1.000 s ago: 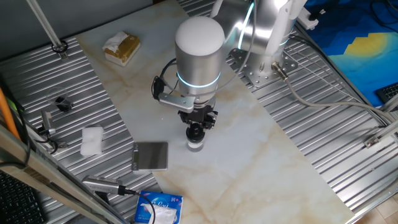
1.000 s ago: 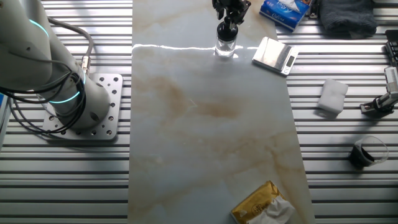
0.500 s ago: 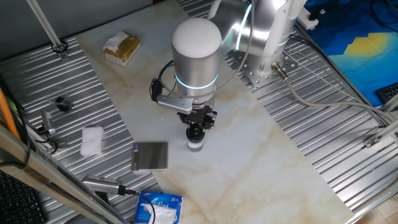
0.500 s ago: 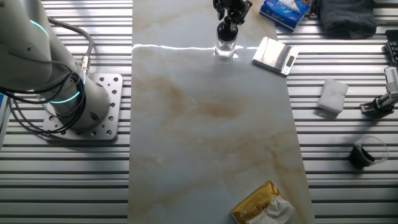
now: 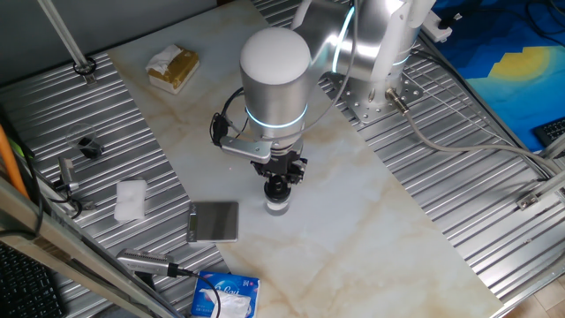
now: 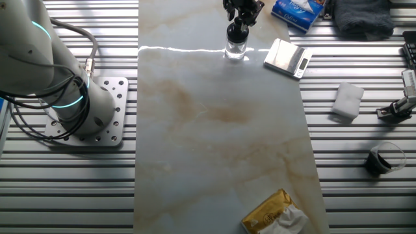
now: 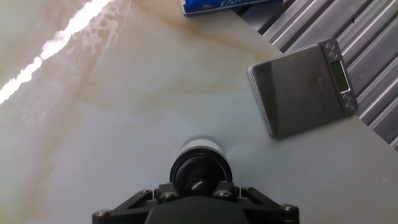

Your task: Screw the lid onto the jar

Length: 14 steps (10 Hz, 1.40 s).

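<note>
The jar (image 5: 279,206) is a small clear glass cylinder standing upright on the marble table, right of the grey plate. It also shows in the other fixed view (image 6: 236,49), and in the hand view only its pale rim (image 7: 200,144) shows. The black round lid (image 5: 279,188) sits on top of the jar, also seen in the other fixed view (image 6: 235,32) and in the hand view (image 7: 200,170). My gripper (image 5: 281,179) points straight down over the jar and is shut on the lid. Its fingertips are hidden behind the hand's black body in the hand view.
A grey square scale plate (image 5: 214,221) lies just left of the jar, also seen in the hand view (image 7: 305,84). A blue tissue pack (image 5: 226,295) lies near the front edge. A white sponge (image 5: 131,200) and a yellow-brown packet (image 5: 173,67) lie further left. The arm's base (image 6: 84,117) stands on the slatted frame.
The arm's big wrist cylinder has shifted slightly left and turned a little. The gripper has stayed on the lid over the jar.
</note>
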Each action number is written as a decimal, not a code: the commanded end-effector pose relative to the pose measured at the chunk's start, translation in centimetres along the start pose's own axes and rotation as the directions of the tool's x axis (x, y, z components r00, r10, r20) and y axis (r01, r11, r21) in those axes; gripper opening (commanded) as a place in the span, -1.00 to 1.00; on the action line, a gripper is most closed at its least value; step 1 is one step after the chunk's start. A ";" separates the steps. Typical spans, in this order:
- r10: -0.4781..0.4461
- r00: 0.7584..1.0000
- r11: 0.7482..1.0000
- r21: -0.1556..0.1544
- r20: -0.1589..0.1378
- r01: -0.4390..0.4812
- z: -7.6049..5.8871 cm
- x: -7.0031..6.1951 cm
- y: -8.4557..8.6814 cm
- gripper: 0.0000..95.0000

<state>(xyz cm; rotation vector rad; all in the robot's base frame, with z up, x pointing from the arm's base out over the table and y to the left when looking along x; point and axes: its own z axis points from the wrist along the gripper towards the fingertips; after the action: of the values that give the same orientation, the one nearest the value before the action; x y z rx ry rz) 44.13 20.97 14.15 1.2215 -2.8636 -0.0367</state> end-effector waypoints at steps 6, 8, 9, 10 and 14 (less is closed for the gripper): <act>-0.132 0.991 0.991 0.000 -0.006 0.132 0.0 0.0 -0.1 -0.20; -0.143 0.990 0.990 0.001 -0.007 0.143 0.0 0.0 -0.1 -0.20; -0.149 0.989 0.989 0.002 -0.008 0.149 0.0 -0.1 -0.1 -0.20; -0.161 0.987 0.987 0.003 -0.010 0.161 0.1 -0.1 -0.1 -0.20; -0.223 0.975 0.975 0.005 -0.010 0.223 0.1 -0.2 -0.1 -0.20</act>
<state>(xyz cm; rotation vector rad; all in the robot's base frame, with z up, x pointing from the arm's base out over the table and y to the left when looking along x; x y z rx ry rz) 44.34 21.14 14.01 1.5316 -2.7063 -0.0276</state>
